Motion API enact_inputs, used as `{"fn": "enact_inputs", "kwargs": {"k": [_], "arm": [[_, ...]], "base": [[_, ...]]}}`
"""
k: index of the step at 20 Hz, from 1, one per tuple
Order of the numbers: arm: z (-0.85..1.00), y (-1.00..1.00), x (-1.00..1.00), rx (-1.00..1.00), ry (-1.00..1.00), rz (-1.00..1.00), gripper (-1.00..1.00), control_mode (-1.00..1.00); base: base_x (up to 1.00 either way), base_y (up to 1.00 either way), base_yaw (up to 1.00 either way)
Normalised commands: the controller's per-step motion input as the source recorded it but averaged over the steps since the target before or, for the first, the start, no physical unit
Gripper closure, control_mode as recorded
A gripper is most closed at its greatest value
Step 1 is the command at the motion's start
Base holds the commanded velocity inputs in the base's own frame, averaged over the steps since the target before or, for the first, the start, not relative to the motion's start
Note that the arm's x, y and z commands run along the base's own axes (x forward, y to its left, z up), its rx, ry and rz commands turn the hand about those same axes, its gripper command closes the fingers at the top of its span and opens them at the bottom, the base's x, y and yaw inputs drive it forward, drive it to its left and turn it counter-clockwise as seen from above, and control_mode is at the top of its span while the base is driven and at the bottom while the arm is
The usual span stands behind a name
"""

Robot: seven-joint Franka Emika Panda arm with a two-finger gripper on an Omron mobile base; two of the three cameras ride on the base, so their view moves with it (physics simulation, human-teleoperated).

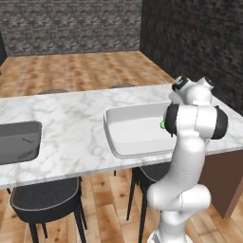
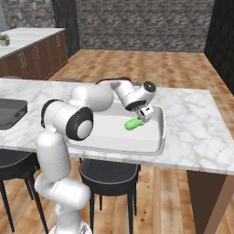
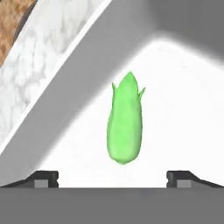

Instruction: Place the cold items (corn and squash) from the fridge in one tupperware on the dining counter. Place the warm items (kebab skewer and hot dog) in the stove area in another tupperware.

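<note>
Hand view looks straight down into a white tupperware (image 3: 183,113), where the corn (image 3: 125,120), a bright green husked ear, lies flat on the pale floor near one inner corner. The two dark fingers (image 3: 46,178) stand far apart at either side, released, with the corn lying free between and beyond them, touching neither. Past the tub's grey wall a strip of marbled bench (image 3: 52,48) runs diagonally.

In the right base view the gripper (image 2: 145,115) hangs just above the corn (image 2: 133,123), which rests on the floor of the tupperware (image 2: 157,137), toward its far right part. The tub sits on the dining counter (image 2: 196,123), a long marbled slab, toward its near edge. A second, dark grey container (image 2: 10,113) sits on the same bench well to the left. A black stool (image 2: 109,172) stands under the near edge of the bench.

In the left base view the white arm (image 1: 190,142) covers much of the tupperware (image 1: 123,128), and a small patch of green (image 1: 163,125) shows at the edge of the arm's dark joint. The dark grey container (image 1: 19,141) lies well apart at the left.

No brand, label or writing can be read on anything.
</note>
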Motion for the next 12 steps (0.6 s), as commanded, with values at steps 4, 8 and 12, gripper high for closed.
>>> {"fn": "enact_inputs", "kwargs": {"k": [4,8,12], "arm": [[1.00,0.00,-1.00,-0.03,-0.22,0.15,-1.00,-1.00],[0.94,0.00,-1.00,-0.10,-0.10,0.09,-1.00,-1.00],[0.57,0.05,-1.00,-0.19,-0.10,0.03,-1.00,-1.00]], "base": [[0.00,0.00,0.00],[0.00,0.00,0.00],[0.00,0.00,0.00]]}}
